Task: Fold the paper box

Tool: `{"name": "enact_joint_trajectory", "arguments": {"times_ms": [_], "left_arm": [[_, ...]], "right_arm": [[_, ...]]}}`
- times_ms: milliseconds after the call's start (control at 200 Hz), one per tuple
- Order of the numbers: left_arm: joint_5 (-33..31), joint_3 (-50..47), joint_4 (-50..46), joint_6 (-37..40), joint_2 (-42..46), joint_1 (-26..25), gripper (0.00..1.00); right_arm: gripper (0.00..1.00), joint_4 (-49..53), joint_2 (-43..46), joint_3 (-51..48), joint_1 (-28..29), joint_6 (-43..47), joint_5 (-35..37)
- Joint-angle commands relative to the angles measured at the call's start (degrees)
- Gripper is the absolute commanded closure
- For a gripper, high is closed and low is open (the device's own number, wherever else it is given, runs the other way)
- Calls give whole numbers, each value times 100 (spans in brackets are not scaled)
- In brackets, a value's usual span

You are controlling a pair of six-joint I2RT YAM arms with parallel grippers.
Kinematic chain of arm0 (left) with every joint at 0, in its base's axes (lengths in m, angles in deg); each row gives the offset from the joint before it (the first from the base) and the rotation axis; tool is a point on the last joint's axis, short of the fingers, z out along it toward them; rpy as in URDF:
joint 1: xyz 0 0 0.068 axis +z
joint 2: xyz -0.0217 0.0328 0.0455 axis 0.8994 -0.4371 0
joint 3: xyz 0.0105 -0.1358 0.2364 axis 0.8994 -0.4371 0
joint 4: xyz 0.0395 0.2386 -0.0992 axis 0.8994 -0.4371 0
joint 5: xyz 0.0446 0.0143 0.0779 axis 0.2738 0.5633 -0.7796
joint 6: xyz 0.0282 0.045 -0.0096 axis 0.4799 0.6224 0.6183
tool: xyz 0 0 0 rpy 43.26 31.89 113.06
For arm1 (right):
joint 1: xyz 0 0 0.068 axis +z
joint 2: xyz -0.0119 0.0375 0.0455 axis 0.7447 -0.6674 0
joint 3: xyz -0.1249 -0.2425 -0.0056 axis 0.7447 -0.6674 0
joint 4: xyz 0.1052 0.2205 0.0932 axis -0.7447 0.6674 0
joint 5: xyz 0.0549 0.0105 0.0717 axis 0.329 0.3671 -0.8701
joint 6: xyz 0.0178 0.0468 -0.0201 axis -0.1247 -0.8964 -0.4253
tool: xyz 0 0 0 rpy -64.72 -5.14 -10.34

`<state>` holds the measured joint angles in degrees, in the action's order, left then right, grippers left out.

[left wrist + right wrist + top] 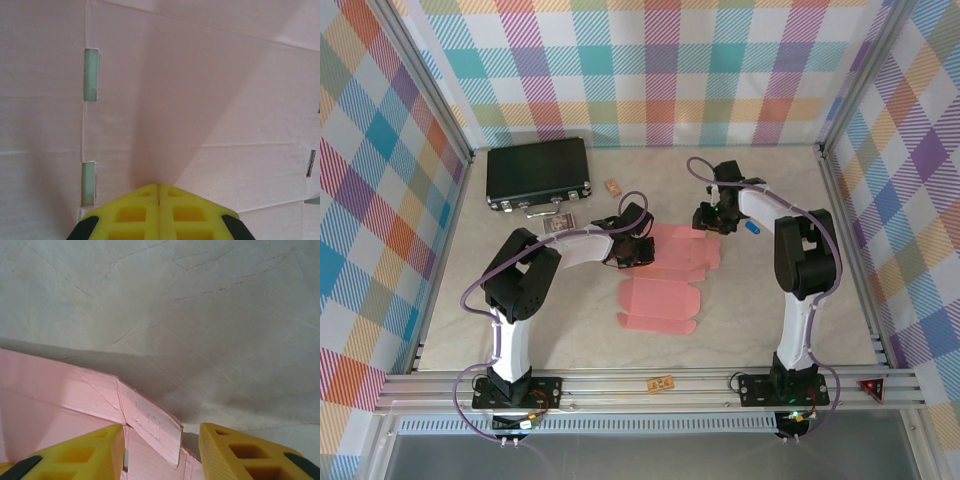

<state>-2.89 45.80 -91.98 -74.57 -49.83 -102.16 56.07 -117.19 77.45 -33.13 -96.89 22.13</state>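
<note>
paper box sits mid-table, a salmon-pink die-cut sheet lying almost wholly flat, panels and rounded flaps spread toward 6 o'clock. black hard case is off at 11 o'clock from it, tiny tan block near 12, both apart from the sheet.

left gripper is at the sheet's 9–10 o'clock edge. in the left wrist view its yellow fingers are pressed together with nothing between them, tips low over the pink card beside two cut slots. looks like it's pinning the sheet down, though contact can't be confirmed.

right gripper is at the sheet's 1 o'clock corner. in the right wrist view it is spread, with a small creased tab of the card raised between the fingers, and a clear gap to the finger on the picture's right. no pinch.

progress: very early. no wall stands and no box shape shows. the one sign of folding is that corner tab, lifted a little. likely left: crease the side panels up, bring the ends in, tuck the flaps into the slots.
</note>
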Motion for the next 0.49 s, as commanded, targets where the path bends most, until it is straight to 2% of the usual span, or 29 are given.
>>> {"name": "enact_joint_trajectory", "arguments": {"times_ms": [0,490], "left_arm": [[-118,-238,-312,-90,-142,-76,100],[-101,-266,-282,-81,-147,-76,100]], "right_arm": [[55,158,-132,205,-24,60,-151],[57,-208,123,116,-11,197,-1113]]}}
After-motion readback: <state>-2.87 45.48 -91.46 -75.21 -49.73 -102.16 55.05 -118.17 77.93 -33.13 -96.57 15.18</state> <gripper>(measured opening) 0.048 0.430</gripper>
